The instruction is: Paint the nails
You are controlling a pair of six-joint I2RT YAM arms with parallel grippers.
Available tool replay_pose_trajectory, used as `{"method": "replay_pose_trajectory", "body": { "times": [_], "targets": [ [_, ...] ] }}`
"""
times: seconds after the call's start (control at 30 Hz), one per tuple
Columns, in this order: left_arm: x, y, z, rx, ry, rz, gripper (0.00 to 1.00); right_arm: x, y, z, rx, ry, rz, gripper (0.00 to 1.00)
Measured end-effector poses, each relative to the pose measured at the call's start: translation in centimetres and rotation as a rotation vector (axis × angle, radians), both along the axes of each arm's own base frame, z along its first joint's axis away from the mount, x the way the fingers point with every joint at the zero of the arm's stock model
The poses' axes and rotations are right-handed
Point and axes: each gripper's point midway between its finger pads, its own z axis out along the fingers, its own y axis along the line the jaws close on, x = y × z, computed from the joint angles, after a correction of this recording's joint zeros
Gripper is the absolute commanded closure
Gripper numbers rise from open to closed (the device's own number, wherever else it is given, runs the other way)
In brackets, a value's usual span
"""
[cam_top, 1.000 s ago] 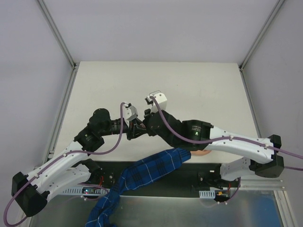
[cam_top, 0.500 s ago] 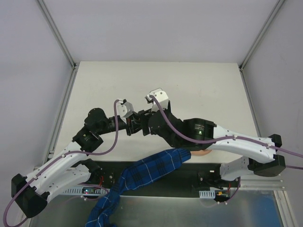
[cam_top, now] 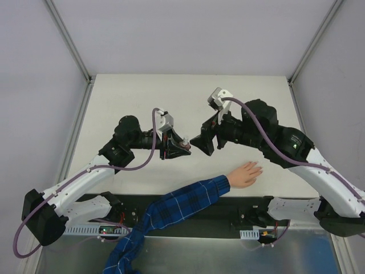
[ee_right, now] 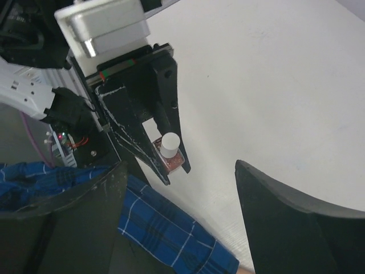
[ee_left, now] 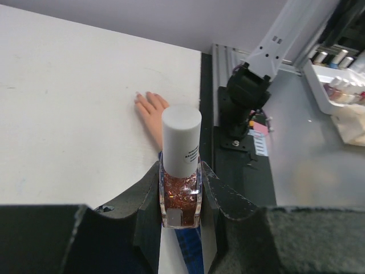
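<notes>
A pale peach hand (cam_top: 246,173) lies flat near the table's front edge, its arm in a blue-and-white plaid sleeve (cam_top: 188,200). The nails are too small to make out from above; in the left wrist view the hand (ee_left: 150,110) shows fingertips pointing away. My left gripper (cam_top: 179,146) (ee_left: 181,166) is shut on a small bottle (ee_left: 181,137) of reddish glitter polish with a white cap on, held above the table. My right gripper (cam_top: 203,142) (ee_right: 180,165) stands open just right of it, facing the bottle (ee_right: 171,149) and apart from it.
A black strip (cam_top: 239,202) runs along the table's near edge, with the arm bases on it. The right arm's base (ee_left: 245,97) stands nearer than the hand. A white tray (ee_left: 336,68) holding several small bottles sits off the table.
My right gripper has opened and pulled back to the right, away from the bottle, uncovering the hand. My left gripper has shifted slightly right, still holding the bottle.
</notes>
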Motion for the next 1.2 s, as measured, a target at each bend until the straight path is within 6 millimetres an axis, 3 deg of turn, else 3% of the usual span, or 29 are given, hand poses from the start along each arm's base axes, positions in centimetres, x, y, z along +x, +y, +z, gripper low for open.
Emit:
{"method": "replay_pose_trajectory", "body": {
  "times": [0.07,0.27,0.43,0.63,0.87,0.97,1.0,1.07,1.2],
  "targets": [
    [0.0,-0.7,1.0,-0.006,0.027,-0.046,1.00,0.6,-0.1,0.0,-0.002,-0.003,0.061,0.31],
    [-0.2,-1.7,3.1,-0.041,0.037,-0.142,1.00,1.8,0.7,-1.2,-0.002,0.041,0.217,0.39],
    [-0.5,-2.1,3.1,-0.040,0.050,-0.196,1.00,1.9,1.4,-1.4,0.026,0.068,0.304,0.48],
    [-0.5,-2.3,2.9,-0.043,0.071,-0.225,1.00,0.6,2.1,-0.6,0.074,0.075,0.403,0.65],
    [0.0,-1.9,3.8,-0.068,0.050,-0.210,1.00,0.6,2.4,-1.0,0.090,0.086,0.418,0.67],
    [0.0,-1.9,4.0,-0.075,0.042,-0.210,1.00,0.7,2.5,-1.7,0.085,0.106,0.414,0.76],
    [0.0,-1.9,4.0,-0.076,0.042,-0.210,1.00,0.8,2.5,-1.8,0.084,0.111,0.411,0.87],
    [0.0,-1.9,4.1,-0.078,0.042,-0.210,1.00,0.9,2.6,-1.8,0.085,0.114,0.403,0.99],
    [0.3,-1.8,4.4,-0.084,0.049,-0.182,1.00,1.3,2.8,-1.6,0.094,0.114,0.372,1.00]
  ]
}}
